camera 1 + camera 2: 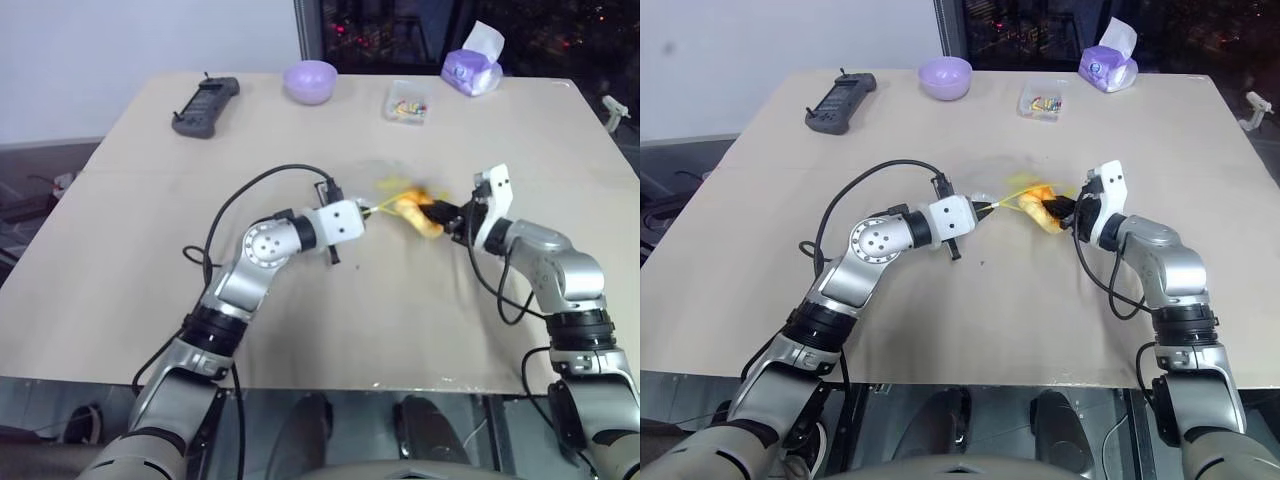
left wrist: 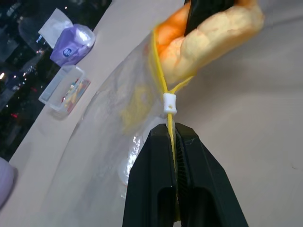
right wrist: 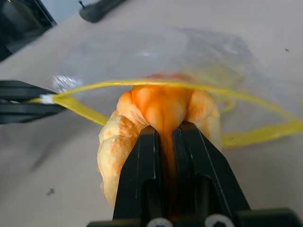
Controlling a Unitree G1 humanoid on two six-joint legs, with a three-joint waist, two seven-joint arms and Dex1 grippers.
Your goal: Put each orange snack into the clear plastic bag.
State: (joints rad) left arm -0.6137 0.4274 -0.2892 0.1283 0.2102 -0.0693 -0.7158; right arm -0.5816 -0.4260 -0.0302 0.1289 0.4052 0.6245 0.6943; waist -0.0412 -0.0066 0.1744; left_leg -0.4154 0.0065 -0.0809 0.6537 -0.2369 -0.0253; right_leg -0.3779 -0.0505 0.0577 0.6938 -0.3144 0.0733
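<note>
Orange snack at the mouth of the clear plastic bag, both grippers clenched.

The orange snack (image 3: 158,123) is pinched in the right gripper (image 3: 163,135), its front pushed between the two sides of the yellow zip strip (image 3: 85,109), so it sits half inside the clear plastic bag (image 3: 142,52). At the snack's other side, the left gripper (image 2: 174,135) clamps the zip strip at the bag's corner, just below the white slider (image 2: 169,103), holding the mouth up. Beyond the bag lie a small clear box (image 1: 407,102), a lilac bowl (image 1: 310,80) and a tissue pack (image 1: 471,71). Risks, as I judge: the narrow mouth may snag the soft snack and squash it, or the strip may slip free and let the bag sag shut.
</note>
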